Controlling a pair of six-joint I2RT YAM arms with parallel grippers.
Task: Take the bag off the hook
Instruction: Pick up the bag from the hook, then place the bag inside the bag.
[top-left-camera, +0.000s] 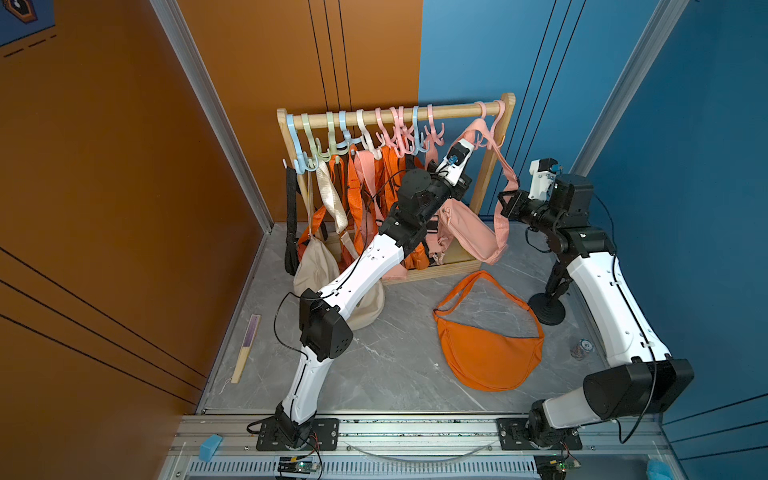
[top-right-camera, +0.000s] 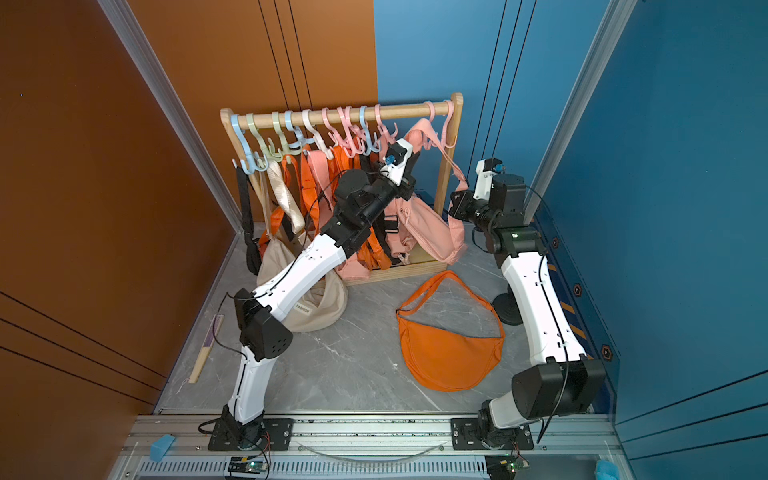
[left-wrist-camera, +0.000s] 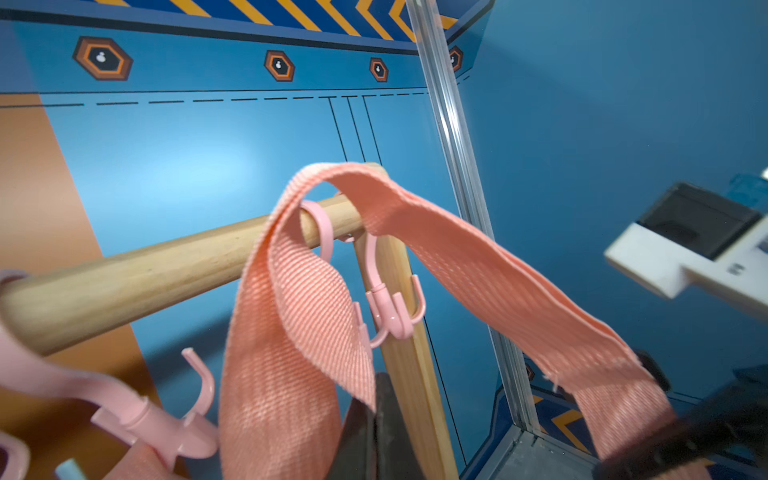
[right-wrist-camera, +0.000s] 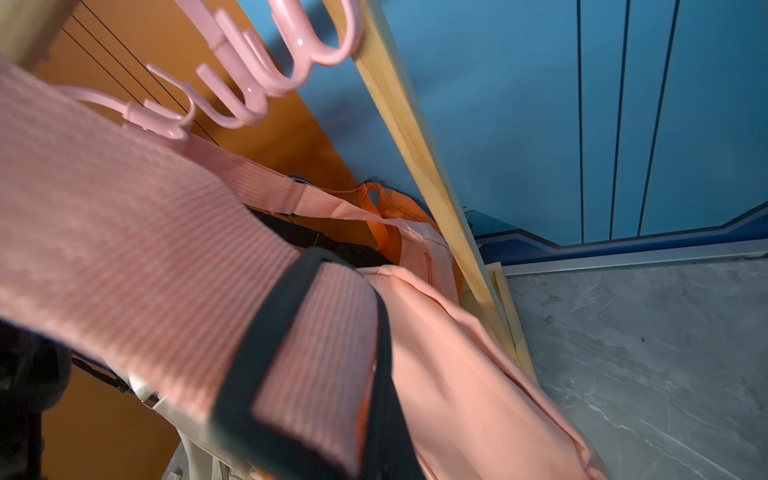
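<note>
The pink bag (top-left-camera: 478, 237) hangs at the right end of the wooden rail (top-left-camera: 453, 110), its body low against the rack's base. Its webbing strap (left-wrist-camera: 291, 299) rises in a loop beside the rail's end, next to the pink hook (left-wrist-camera: 390, 316), also seen in a top view (top-left-camera: 492, 133). Whether the strap still rests on a prong I cannot tell. My left gripper (left-wrist-camera: 376, 415) is shut on the strap just under the hooks (top-left-camera: 471, 143). My right gripper (top-left-camera: 505, 199) is shut on the strap's other leg beside its black buckle (right-wrist-camera: 291, 332), right of the rack post.
Several orange, pink and beige bags (top-left-camera: 374, 187) crowd the rail's left part on coloured hooks. An orange bag (top-left-camera: 488, 353) lies on the marble floor, a beige one (top-left-camera: 316, 266) under my left arm. A black stand (top-left-camera: 548, 309), chips (top-left-camera: 582, 349) and a folded fan (top-left-camera: 247, 347) lie nearby.
</note>
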